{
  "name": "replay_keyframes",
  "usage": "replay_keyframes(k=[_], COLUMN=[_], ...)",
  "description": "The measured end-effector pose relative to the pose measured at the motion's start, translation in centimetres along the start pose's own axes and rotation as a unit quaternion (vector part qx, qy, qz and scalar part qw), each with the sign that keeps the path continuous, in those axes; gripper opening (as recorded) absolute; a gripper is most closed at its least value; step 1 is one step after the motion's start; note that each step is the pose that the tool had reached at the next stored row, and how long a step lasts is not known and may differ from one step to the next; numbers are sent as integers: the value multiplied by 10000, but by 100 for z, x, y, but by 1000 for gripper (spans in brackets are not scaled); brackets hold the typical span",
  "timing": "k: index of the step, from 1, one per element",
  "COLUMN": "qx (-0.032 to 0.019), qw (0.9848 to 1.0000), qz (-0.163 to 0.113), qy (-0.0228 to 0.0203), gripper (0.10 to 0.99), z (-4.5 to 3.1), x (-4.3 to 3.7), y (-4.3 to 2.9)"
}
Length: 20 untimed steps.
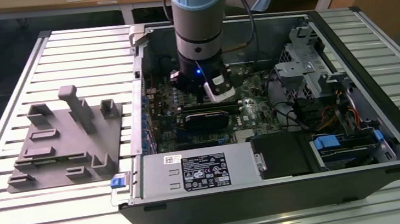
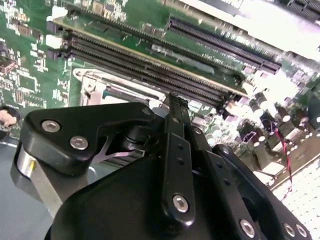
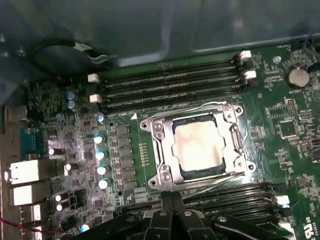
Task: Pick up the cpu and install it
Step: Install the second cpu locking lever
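Note:
The cpu, a small square chip with a pale metal top, lies flat in the motherboard socket, framed by the silvery retention bracket. In the first wrist view my gripper is just off the socket's edge, its black fingers pressed together with nothing between them. The second wrist view has the same shut gripper hovering by a corner of the socket. In the exterior view the arm reaches down into the open computer case, with the gripper low over the board.
Memory slots run along both sides of the socket. A black card, a white-labelled power supply box and drive cages crowd the case. A grey plastic fixture stands on the slatted table at the exterior view's left.

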<state>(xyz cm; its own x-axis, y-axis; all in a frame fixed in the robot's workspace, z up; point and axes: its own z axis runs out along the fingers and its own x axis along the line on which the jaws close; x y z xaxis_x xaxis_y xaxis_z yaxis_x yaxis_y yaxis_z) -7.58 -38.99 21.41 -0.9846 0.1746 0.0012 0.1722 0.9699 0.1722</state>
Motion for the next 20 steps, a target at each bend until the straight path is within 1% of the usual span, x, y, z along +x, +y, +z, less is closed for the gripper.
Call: replay_keyframes(k=[4, 5, 8, 11, 13, 17, 20], qx=[-2, -18, -132, -275, -325, -378, -431], qw=[10000, 10000, 9999, 9995, 9994, 9991, 9989], qz=[-21, -28, -67, -104, -120, -144, -154], qy=[5, 9, 36, 68, 80, 93, 104], gripper=[106, 106, 106, 106, 106, 106, 106], z=[14, 20, 41, 58, 69, 95, 116], x=[1, 5, 18, 28, 33, 37, 47], y=[-66, -76, -89, -95, -97, -102, -108])
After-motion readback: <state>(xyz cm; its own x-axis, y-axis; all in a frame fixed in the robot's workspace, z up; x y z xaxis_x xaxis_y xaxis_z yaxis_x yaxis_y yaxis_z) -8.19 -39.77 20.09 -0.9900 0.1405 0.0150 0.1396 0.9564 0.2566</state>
